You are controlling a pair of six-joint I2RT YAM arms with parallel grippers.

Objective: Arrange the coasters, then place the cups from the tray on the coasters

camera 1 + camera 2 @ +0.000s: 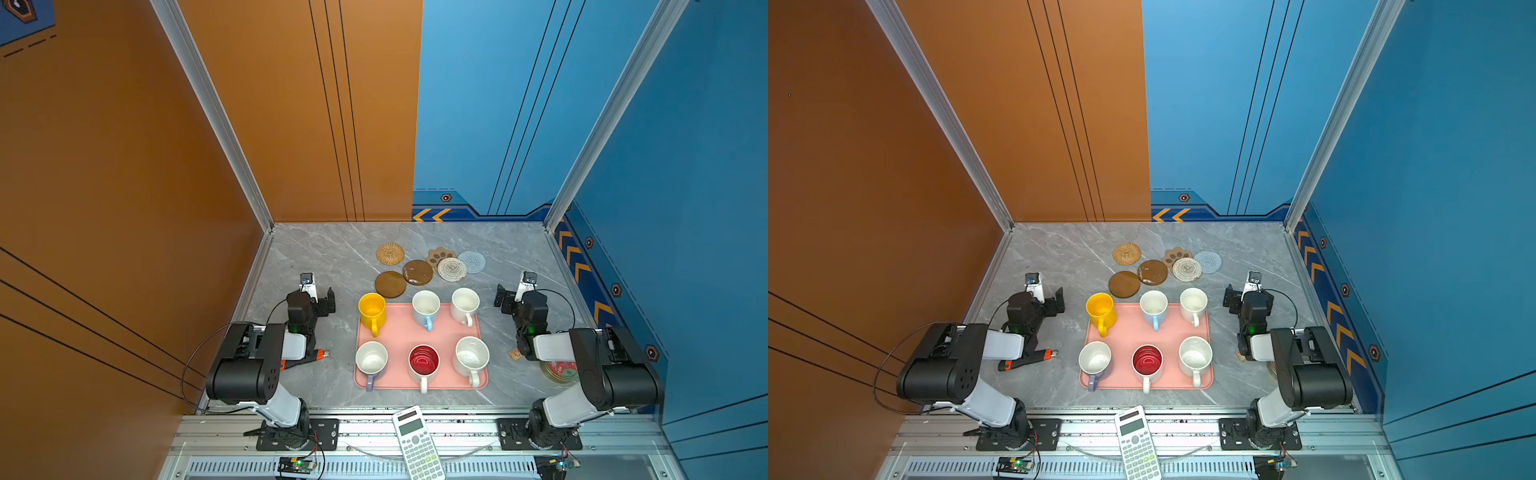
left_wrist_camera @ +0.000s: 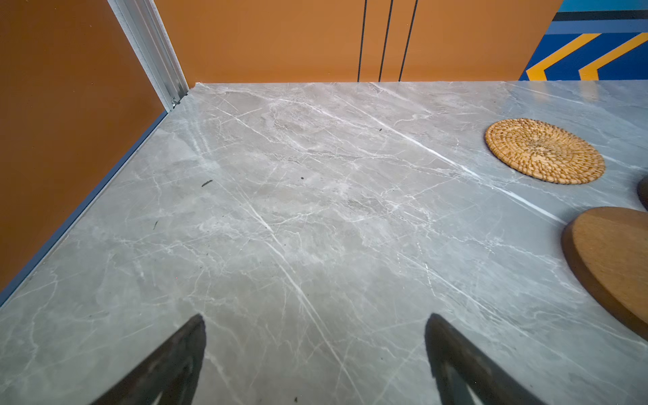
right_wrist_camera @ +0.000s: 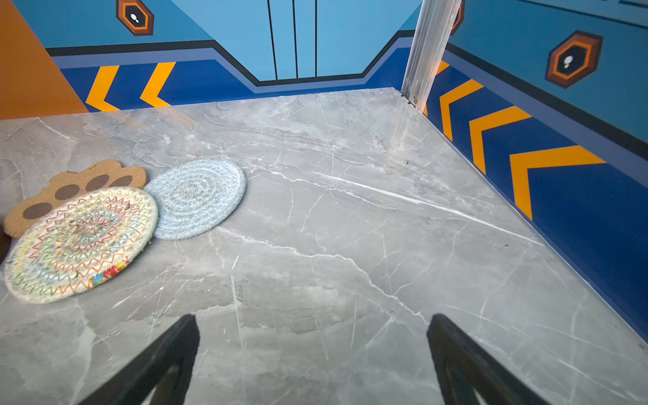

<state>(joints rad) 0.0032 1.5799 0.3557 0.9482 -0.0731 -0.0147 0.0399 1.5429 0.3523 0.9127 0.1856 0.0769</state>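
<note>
Left gripper (image 2: 315,319) and right gripper (image 3: 312,317) hang empty with jaws wide apart, while the coasters (image 1: 417,272), thin, light and likely hard to pinch off the table (image 1: 316,257), lie bunched at 12 o'clock from the tray (image 1: 399,334) of cups (image 1: 424,360), so a raised overlapping edge seems the best hold.

The worktop (image 1: 316,249) is seen in both top views from high above its front edge, faced down and backward; nearly the same scene is shared. The left wrist view is set low and close, faced toward the orange wall (image 2: 280,42); the tan woven coaster (image 2: 545,150) is shared with the top views. The right wrist view is faced likewise toward the blue wall (image 3: 350,35), the pale-blue coaster (image 3: 196,198) shared.
</note>
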